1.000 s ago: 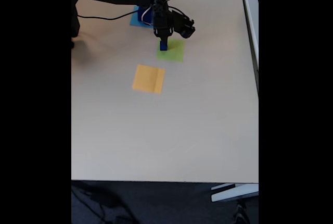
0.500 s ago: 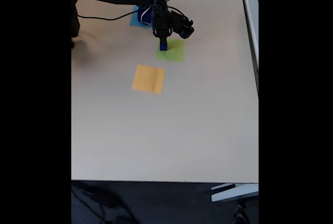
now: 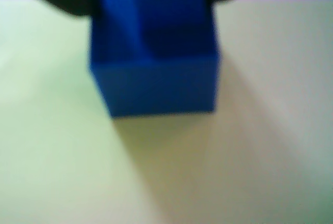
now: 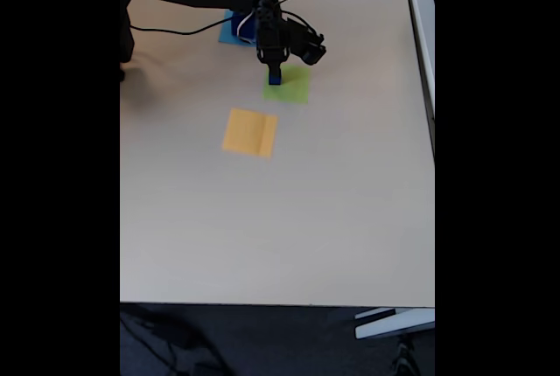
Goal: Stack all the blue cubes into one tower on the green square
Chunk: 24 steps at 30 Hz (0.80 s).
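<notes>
Wrist view: a small dark-blue cube (image 3: 174, 26) is sitting on a bigger blue cube (image 3: 156, 86) on the flat light-green paper square (image 3: 52, 146).

Fixed view: the black fingers (image 4: 275, 66) are at the tower (image 4: 275, 78); I cannot tell how wide they are. The pale desk (image 4: 289, 219) is holding it steady.

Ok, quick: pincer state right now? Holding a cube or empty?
Pincer: directly over a blue cube on the green square; whether it grips the cube cannot be told, as its fingertips are blurred in the wrist view.
</notes>
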### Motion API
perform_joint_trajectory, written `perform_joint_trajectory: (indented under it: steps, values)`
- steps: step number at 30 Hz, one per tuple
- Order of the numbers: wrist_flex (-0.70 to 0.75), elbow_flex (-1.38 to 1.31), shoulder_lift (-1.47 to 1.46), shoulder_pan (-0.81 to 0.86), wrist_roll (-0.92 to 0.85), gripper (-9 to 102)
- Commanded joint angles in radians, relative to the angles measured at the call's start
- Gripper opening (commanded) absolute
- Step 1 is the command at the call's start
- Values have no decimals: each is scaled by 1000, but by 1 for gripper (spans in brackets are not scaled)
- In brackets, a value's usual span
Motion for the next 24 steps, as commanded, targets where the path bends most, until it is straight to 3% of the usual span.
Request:
perform_joint_trajectory:
  steps: [1, 9, 15, 24]
  values:
    - [-8, -17, 80, 3, -11, 13]
    - [5, -60, 86, -6, -46, 20]
    - [176, -354, 40, -34, -29, 20]
    - [216, -549, 135, -98, 34, 22]
